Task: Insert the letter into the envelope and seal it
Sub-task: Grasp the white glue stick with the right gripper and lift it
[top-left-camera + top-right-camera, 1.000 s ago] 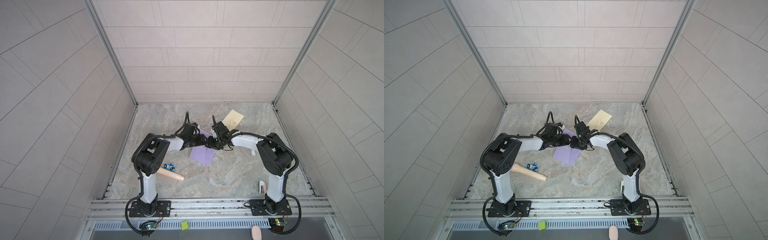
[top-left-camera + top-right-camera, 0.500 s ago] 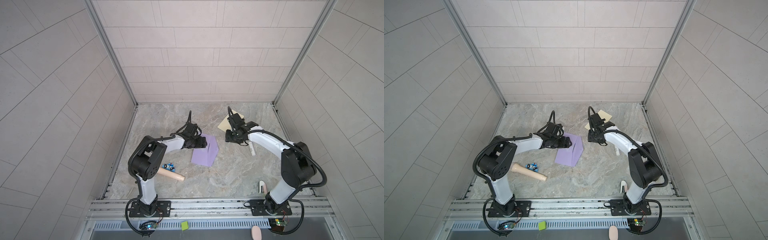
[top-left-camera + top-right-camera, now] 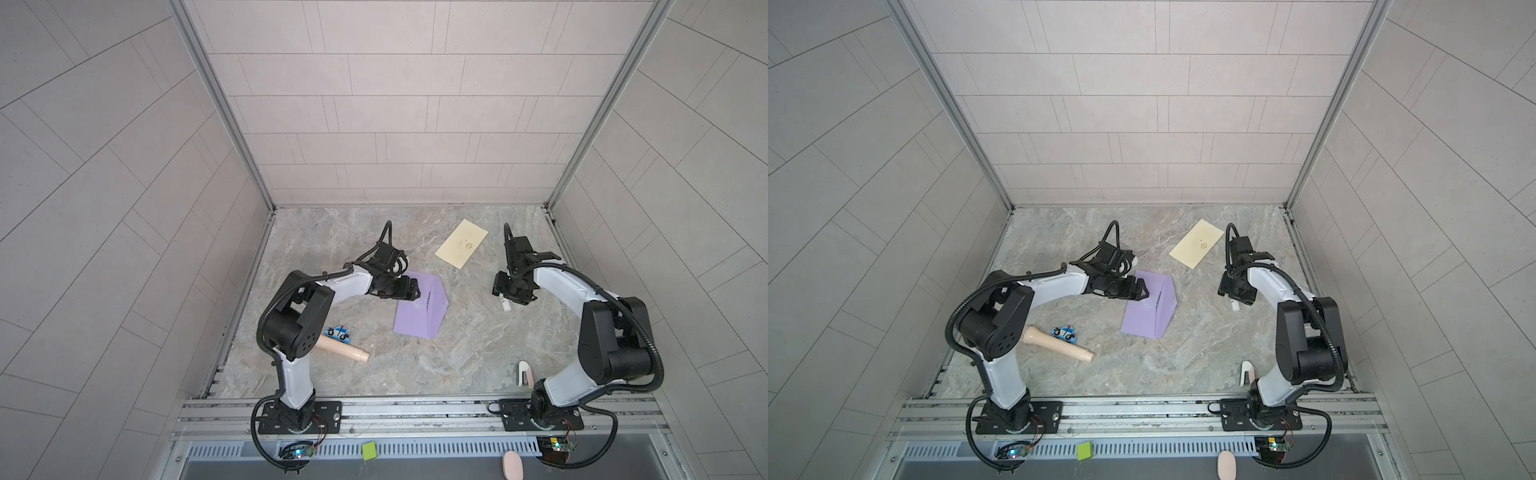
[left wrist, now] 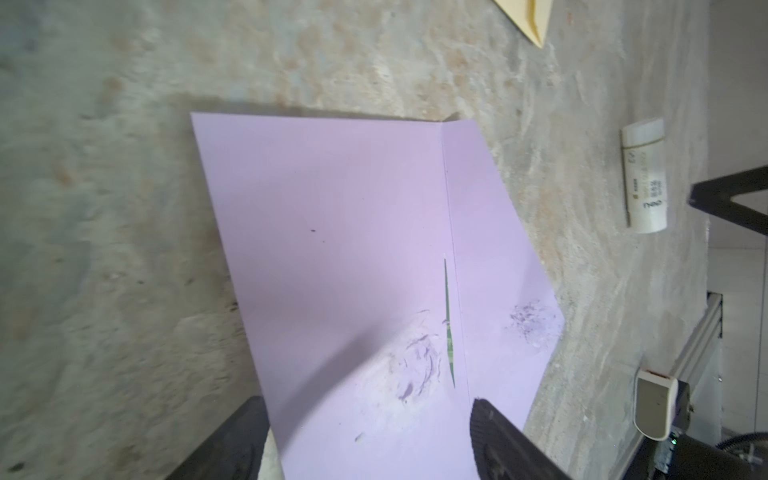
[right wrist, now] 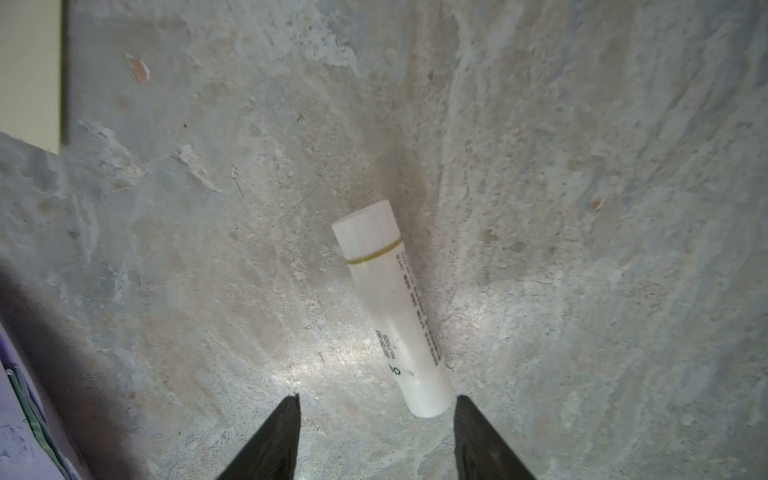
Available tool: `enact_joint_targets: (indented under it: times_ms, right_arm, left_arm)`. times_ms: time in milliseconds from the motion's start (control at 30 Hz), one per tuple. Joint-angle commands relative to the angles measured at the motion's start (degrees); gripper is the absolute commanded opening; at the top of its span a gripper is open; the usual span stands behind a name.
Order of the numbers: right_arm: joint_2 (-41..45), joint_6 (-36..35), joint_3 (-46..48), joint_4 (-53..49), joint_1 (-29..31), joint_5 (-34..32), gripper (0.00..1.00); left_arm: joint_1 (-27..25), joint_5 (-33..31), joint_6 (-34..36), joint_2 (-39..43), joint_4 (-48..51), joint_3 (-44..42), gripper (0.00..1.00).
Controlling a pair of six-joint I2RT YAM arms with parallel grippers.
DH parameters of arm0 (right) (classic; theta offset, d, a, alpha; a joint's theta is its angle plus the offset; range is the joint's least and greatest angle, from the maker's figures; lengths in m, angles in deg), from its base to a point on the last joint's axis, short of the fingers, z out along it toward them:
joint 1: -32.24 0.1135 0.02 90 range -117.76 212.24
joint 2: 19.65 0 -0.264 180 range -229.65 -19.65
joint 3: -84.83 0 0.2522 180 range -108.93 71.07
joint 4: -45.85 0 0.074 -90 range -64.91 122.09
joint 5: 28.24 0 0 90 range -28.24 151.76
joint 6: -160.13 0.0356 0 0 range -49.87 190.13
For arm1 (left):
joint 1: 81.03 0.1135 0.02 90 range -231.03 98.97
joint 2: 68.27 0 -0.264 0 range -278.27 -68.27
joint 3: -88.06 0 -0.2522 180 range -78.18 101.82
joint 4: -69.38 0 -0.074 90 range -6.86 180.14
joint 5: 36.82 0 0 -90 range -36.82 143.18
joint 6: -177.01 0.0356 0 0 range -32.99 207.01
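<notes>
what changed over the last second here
The right end effector left the purple envelope, swung out to its own side and now hangs open over the white glue stick, not gripping it. The left end effector stays at the envelope's edge, open. The envelope has shifted to the right and turned a little; cream paper and glue stick lie as before.

We see the purple envelope (image 3: 419, 311) lying at the left gripper's (image 3: 415, 289) tips and a white tube (image 3: 505, 306) poking out beneath the right gripper (image 3: 509, 293).
</notes>
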Motion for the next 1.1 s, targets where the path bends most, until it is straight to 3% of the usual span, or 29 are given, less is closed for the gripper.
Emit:
enact_joint_targets:
  times_ms: [0,367,600,667,833,900,1067]
  right_arm:
    - [-1.8,-1.4,0.7,-0.1,-1.1,-0.4,0.61]
    - [-9.9,-4.2,-2.9,1.9,-1.6,-0.8,0.59]
    - [-15.0,-6.0,-8.9,0.7,-1.6,-0.1,0.53]
    - [-15.5,-6.3,-9.5,0.6,-1.7,0.0,0.47]
    - [-14.4,-5.3,-9.6,1.5,-1.8,4.3,0.07]
    - [-12.3,-3.3,-8.7,2.8,-1.7,7.9,0.02]
    - [-4.4,7.4,-4.7,11.1,2.0,18.9,0.00]
  left_arm:
    - [-0.6,3.0,2.4,-0.6,1.4,1.7,0.83]
    - [0.0,-1.8,-3.0,4.3,-5.1,-0.9,0.83]
    - [0.0,-2.7,0.9,5.5,-1.3,0.8,0.83]
    - [-0.2,-2.1,1.6,5.9,-0.9,0.6,0.83]
    - [-0.7,0.0,2.8,6.5,-0.8,0.8,0.83]
    - [-1.0,0.9,3.2,6.4,-0.9,1.2,0.83]
    - [-1.7,5.0,3.3,5.8,-1.4,3.3,0.83]
